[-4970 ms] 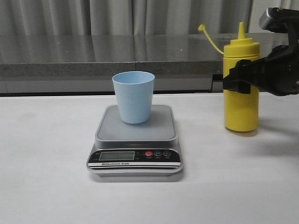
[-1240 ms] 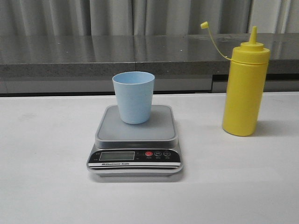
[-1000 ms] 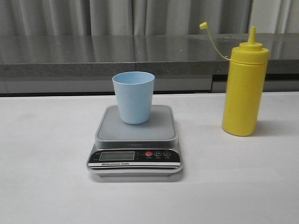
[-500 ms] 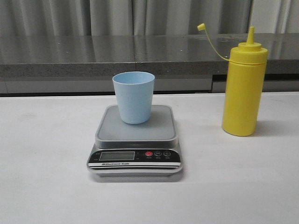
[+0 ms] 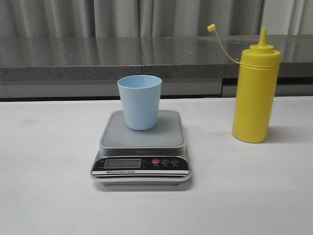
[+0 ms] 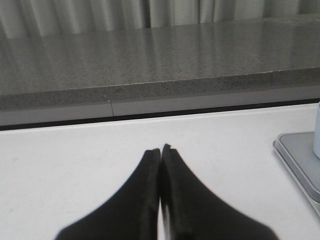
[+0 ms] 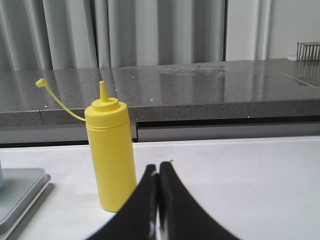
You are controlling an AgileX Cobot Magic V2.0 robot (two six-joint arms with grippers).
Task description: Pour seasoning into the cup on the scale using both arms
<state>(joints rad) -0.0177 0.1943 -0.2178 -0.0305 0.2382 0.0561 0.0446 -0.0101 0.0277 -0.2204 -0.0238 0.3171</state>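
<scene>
The flat silver-grey digital kitchen scale (image 5: 141,149) carries a white line of lettering on its black front panel (image 5: 141,165), below the LCD display (image 5: 122,163); it appears to read "Electronic Scale", though the print is small; the display shows no legible digits; nothing else bears readable text.

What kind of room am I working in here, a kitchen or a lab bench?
Probably a test bench staged like a kitchen: a bare white table, a grey speckled stone counter with curtains behind, and only a digital kitchen scale, light blue cup and yellow squeeze bottle set out.
</scene>
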